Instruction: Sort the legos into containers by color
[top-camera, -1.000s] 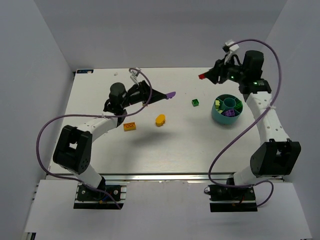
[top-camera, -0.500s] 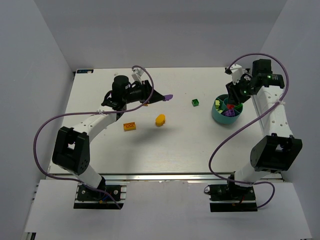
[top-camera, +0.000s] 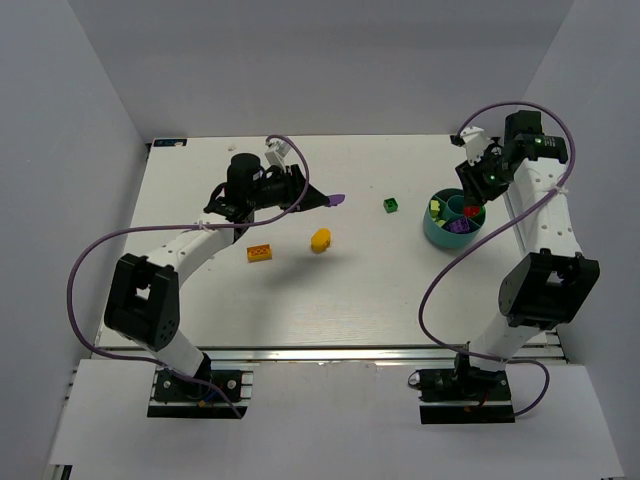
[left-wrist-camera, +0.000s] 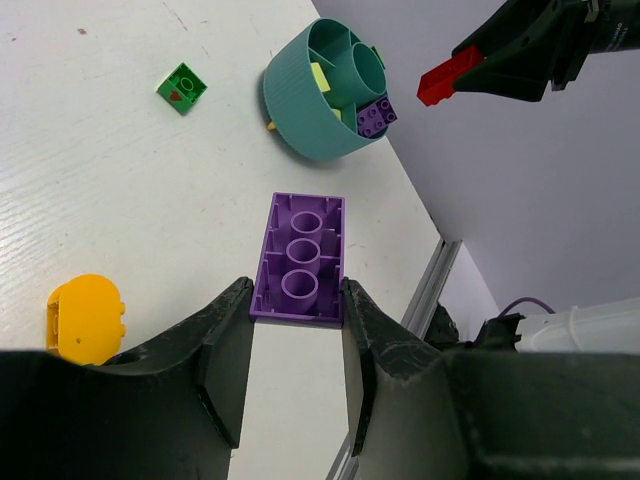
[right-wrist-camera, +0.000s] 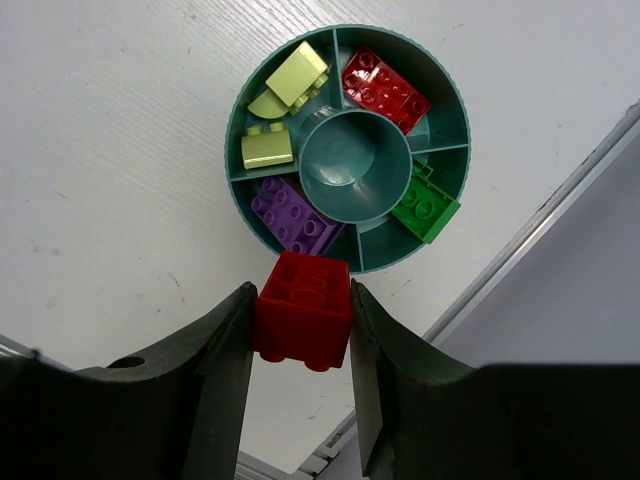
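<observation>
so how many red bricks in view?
2. One red studded plastic brick clamped between the right fingers near the round teal plastic bowl; second red brick lying in one compartment. None seems hidden.

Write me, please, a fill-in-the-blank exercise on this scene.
The left hand grips an oblong plastic brick coloured ____.
The right hand holds a red studded plastic brick near the round teal plastic bowl, whose central cup is ____.
Beside the oval orange-yellow plastic piece on the white table lies a rectangular studded brick coloured ____.
Missing words: purple; empty; orange
</observation>
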